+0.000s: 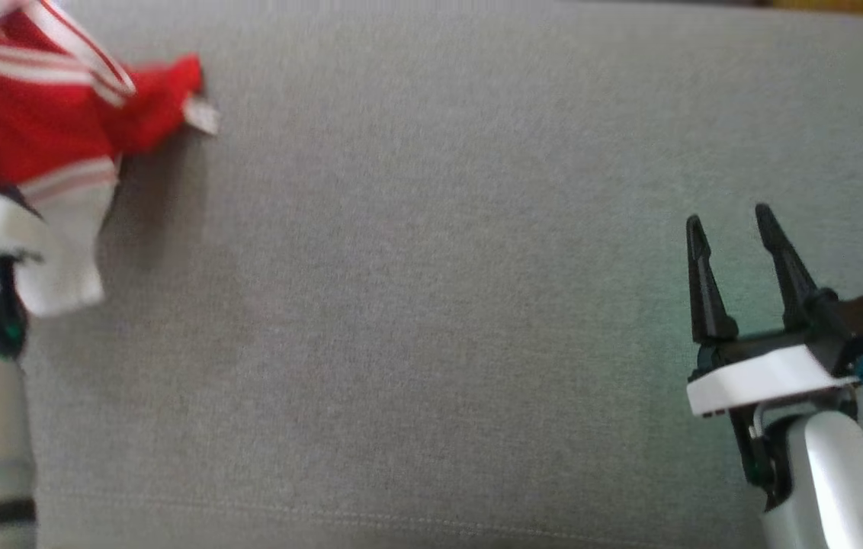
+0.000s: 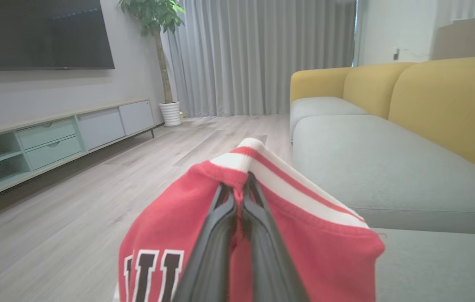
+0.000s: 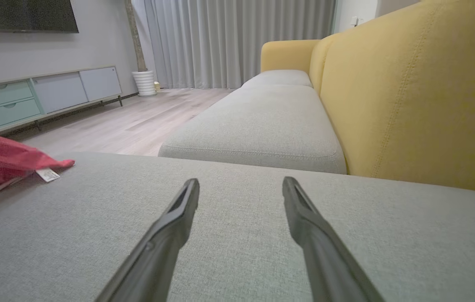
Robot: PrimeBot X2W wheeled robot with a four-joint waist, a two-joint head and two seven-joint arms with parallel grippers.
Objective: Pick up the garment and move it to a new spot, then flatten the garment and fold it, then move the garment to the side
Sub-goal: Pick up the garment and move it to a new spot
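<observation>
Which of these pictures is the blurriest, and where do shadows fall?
Head view: blurriest, the red garment smeared, its shadow on the grey cushion beside it. Left wrist view: yellow sofa back fairly sharp, left gripper soft close up. Right wrist view: crispest, cushion weave visible around the right gripper.

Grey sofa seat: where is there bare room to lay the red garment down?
The wide middle of the seat cushion, between the garment at the left and the open right gripper, is bare. The left edge is crowded: the left gripper holds the garment bunched there.
</observation>
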